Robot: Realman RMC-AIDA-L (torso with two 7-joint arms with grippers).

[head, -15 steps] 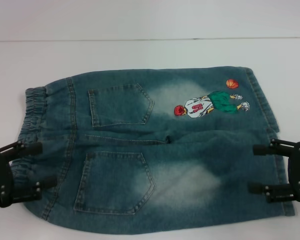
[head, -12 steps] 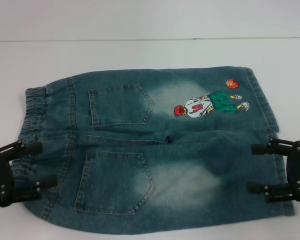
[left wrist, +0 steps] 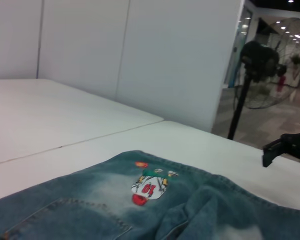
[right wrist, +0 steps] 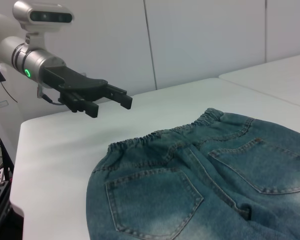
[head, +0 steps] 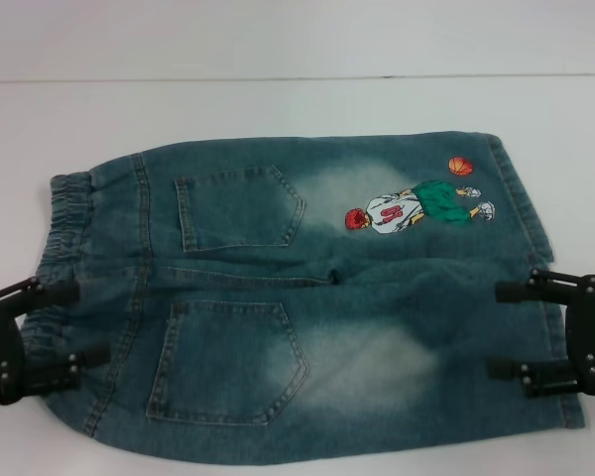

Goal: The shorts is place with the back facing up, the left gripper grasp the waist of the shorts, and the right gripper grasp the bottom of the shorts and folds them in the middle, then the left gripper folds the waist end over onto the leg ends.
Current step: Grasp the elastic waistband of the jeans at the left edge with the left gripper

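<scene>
- The left tool (head: 67, 323), at the head view's lower left, is spread wide beside the waist (head: 59, 238).
- The shorts (head: 307, 297) lie flat on the table (head: 278, 109), long axis left-right.
- The right tool (head: 504, 330), lower right, gapes at the bottom of the shorts (head: 535, 258).

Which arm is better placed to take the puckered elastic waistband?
Left. The left end effector hangs open right at the gathered elastic waistband of the faded blue-green denim shorts; the right end effector, also open, sits at the flat stitched leg hems, the opposite end.
</scene>
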